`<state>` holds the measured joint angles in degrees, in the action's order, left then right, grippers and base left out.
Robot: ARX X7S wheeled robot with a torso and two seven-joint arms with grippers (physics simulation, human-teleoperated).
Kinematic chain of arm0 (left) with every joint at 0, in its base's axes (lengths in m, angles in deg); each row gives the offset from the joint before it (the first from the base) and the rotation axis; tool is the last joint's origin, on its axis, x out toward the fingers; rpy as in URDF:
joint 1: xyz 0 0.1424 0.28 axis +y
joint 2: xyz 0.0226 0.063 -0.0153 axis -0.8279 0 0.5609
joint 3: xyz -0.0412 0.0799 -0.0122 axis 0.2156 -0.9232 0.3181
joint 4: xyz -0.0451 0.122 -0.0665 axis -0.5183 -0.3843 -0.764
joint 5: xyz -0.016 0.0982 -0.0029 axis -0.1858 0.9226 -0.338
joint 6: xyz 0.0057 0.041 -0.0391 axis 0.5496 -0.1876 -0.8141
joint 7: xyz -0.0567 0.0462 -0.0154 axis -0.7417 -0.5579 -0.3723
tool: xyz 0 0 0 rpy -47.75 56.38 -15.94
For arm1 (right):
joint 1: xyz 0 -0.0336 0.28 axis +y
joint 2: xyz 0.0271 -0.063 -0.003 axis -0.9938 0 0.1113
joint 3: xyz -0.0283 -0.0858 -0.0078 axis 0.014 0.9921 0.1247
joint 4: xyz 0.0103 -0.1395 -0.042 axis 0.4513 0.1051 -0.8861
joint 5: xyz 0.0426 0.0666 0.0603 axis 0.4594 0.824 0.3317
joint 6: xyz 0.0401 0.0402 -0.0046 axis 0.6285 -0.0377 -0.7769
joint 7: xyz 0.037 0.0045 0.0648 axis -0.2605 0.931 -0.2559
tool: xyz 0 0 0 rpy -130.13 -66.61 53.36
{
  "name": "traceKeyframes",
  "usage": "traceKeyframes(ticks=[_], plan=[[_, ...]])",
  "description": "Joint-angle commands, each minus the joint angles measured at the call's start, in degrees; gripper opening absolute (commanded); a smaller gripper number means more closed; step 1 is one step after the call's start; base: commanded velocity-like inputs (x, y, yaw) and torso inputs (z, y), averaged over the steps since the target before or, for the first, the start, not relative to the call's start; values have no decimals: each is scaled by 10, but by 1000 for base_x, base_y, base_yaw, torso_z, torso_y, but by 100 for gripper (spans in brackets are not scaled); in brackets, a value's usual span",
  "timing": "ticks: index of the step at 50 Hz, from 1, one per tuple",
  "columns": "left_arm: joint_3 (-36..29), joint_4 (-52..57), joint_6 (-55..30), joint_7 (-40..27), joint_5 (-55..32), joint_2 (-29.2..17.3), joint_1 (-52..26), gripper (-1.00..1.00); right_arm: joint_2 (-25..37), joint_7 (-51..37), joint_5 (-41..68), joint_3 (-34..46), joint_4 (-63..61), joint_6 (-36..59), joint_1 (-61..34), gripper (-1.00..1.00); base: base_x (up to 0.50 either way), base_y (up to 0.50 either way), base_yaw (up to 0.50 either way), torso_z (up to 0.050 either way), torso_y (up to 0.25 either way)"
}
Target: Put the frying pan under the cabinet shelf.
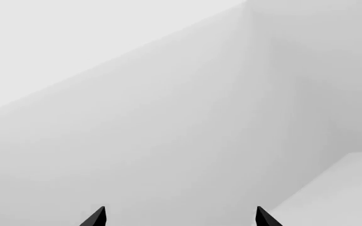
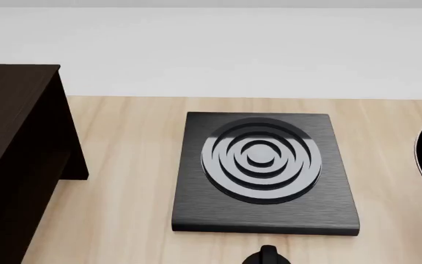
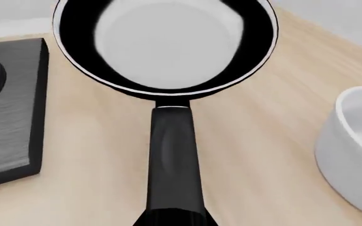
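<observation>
Head camera looks down over table (image 2: 130, 181). Right wrist camera sits close above frying pan (image 3: 168, 47), also glimpsed by head view. Left wrist camera faces blank pale walls.

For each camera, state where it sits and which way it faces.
Head view: from the robot's head, down on the wooden table, stove plate, cabinet shelf; the stove's dark knob at the bottom edge.
Left wrist view: on the left arm, facing blank pale walls; left gripper tips show.
Right wrist view: on the right arm, above the frying pan; right gripper tips show.
Shared: pan and plate, head and right wrist.
</observation>
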<state>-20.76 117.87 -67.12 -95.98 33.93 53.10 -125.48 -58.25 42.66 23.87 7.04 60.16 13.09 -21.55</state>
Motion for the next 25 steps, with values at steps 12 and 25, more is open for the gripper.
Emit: traceKeyframes(ticks=[12,25], plan=[[19,10,-38,-7,-22,-6,-38,100,38,8,18,21,-216,129,-20,-100,0,0,0,0,2],[31,7,-60,-12,-41,-8,-77,100,64,14,34,30,-289,202,-43,-100,0,0,0,0,2]])
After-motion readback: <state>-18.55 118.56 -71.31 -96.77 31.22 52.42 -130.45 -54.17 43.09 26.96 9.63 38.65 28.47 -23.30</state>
